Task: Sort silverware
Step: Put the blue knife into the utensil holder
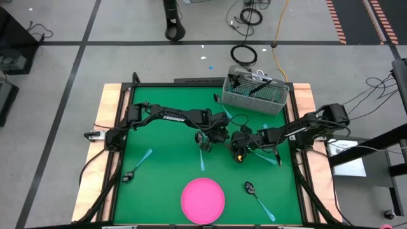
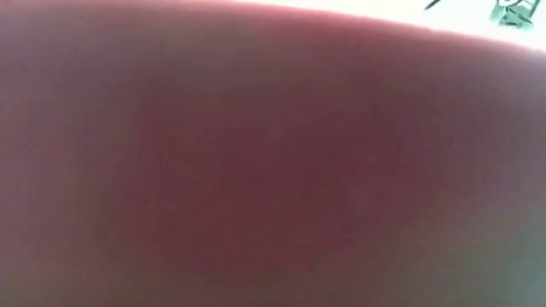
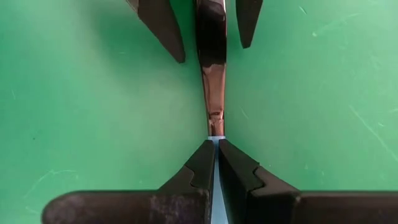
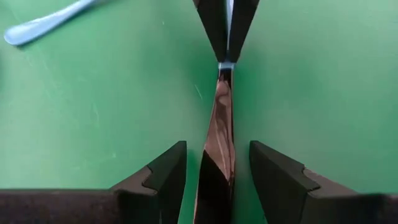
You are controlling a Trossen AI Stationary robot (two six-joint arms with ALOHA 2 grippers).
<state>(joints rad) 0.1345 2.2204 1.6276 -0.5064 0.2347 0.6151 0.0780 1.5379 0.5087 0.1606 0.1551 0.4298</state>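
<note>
Silverware piece (image 3: 212, 68) is being handed over mid-worktop: left gripper (image 3: 216, 149) jaws clamped on its blue handle, right gripper (image 4: 217, 165) jaws apart around the metal head; closing is called for next

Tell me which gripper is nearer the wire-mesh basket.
Right. The right gripper sits below the wire-mesh basket; the left gripper lies farther left, shut on a utensil.

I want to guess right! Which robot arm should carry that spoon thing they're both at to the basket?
Probably the right: the left gripper is already shut on the utensil at its blue handle, and the right gripper straddles the dark metal end, open to take it over.
</note>
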